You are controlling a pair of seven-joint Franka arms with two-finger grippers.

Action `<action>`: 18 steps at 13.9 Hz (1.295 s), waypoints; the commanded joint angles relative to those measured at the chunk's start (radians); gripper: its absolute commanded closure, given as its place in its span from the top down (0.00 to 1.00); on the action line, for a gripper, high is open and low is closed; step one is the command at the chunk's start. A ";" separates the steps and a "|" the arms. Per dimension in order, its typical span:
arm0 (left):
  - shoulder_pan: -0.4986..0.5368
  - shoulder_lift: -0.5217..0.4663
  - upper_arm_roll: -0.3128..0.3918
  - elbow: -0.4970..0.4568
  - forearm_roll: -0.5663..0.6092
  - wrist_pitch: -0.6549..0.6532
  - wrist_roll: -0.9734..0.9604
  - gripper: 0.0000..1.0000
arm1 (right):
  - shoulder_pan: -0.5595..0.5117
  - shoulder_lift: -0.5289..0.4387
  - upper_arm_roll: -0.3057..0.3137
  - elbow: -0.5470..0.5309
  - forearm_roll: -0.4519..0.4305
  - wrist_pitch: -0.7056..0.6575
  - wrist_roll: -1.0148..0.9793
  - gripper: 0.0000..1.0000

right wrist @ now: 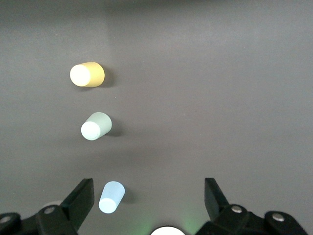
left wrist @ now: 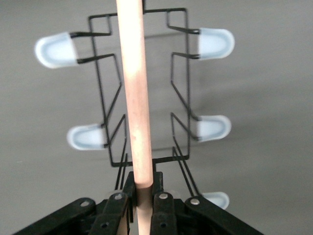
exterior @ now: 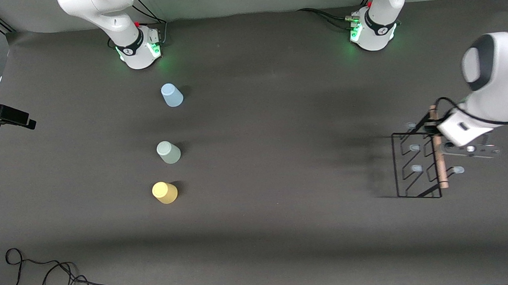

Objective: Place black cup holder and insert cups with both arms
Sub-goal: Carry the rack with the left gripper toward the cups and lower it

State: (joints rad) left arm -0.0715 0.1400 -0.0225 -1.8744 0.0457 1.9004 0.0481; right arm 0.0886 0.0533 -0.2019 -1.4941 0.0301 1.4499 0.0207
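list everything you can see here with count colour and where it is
cup holder: one, black wire with wooden rod handle and pale peg tips, toward the left arm's end of the table
cups: three in a row toward the right arm's end, mouth down; light blue nearest the bases, pale green in the middle, yellow nearest the front camera
cable: one, black, at the table edge nearest the front camera
left tool: shut on the wooden rod handle
right tool: open, waits high up at the right arm's end of the table

The 3 cups (exterior: 168, 152) stand in a row well apart from the cup holder (exterior: 416, 164), toward the right arm's end.
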 commanded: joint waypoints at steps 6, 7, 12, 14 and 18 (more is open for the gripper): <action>-0.463 0.075 0.012 0.080 -0.040 0.052 -0.532 0.00 | -0.007 0.002 0.001 0.017 -0.019 -0.020 -0.019 1.00; -0.520 0.085 0.012 0.080 -0.043 0.075 -0.601 0.00 | -0.007 0.002 0.001 0.017 -0.021 -0.022 -0.019 1.00; -0.726 0.203 0.012 0.179 -0.044 0.175 -0.917 0.00 | -0.007 0.002 -0.014 0.017 -0.021 -0.028 -0.048 1.00; -0.758 0.272 0.003 0.286 -0.044 0.151 -1.003 0.00 | -0.007 0.002 -0.014 0.017 -0.021 -0.028 -0.047 1.00; -0.763 0.352 -0.085 0.365 -0.052 0.169 -1.070 0.00 | -0.006 0.005 -0.014 0.017 -0.021 -0.029 -0.047 1.00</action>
State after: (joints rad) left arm -0.8282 0.4380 -0.0797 -1.5919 0.0036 2.0889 -0.9788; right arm 0.0866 0.0533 -0.2195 -1.4934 0.0301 1.4347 -0.0026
